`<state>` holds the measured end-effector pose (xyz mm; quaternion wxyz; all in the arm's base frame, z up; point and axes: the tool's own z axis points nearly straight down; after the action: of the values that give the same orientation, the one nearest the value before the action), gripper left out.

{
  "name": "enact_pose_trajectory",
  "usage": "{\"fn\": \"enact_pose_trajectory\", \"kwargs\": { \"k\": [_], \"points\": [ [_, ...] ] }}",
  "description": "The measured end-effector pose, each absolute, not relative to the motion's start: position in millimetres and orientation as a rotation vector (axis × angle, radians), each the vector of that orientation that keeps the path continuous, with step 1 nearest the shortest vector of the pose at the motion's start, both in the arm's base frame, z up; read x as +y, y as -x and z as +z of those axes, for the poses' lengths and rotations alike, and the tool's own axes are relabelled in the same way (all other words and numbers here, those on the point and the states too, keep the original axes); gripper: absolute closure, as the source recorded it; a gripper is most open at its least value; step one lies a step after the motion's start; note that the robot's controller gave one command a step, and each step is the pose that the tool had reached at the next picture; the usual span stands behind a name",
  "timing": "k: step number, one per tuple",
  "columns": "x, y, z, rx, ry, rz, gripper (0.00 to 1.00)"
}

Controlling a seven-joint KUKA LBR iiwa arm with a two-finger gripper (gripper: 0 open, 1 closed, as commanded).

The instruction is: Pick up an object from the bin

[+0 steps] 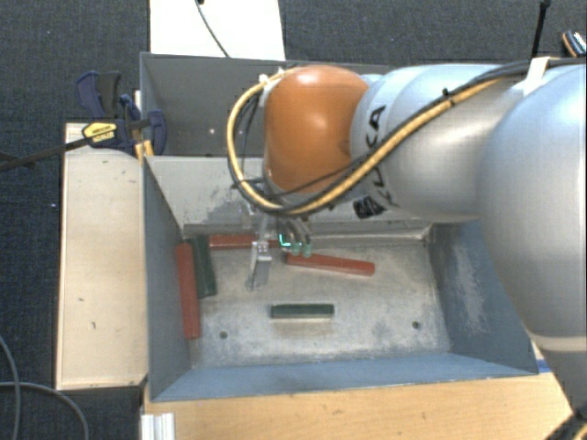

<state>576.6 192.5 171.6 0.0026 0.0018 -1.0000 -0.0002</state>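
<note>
The gripper (278, 257) hangs low near the back of the bin (486, 324). Its fingers (260, 269) are spread apart, and nothing is between them. A red stick (335, 265) lies flat, with one end just beside the finger with the green light. A second red stick (227, 242) lies behind the grey finger. A dark bar (301, 311) lies in front of both fingers, apart from them. Out past the grey finger, a long red stick (189, 296) and a dark stick (204, 269) lie side by side at the wall.
</note>
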Motion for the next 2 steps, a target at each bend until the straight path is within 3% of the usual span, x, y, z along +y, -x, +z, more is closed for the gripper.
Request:
{"fn": "enact_pose_trajectory", "kwargs": {
  "k": [1, 2],
  "points": [
    [165.4, -552.5, 95.8, -3.100, -0.491, 0.000, 0.00],
    [93.7, -531.3, 69.3, -3.061, -0.701, 0.002, 0.00]
  ]
}}
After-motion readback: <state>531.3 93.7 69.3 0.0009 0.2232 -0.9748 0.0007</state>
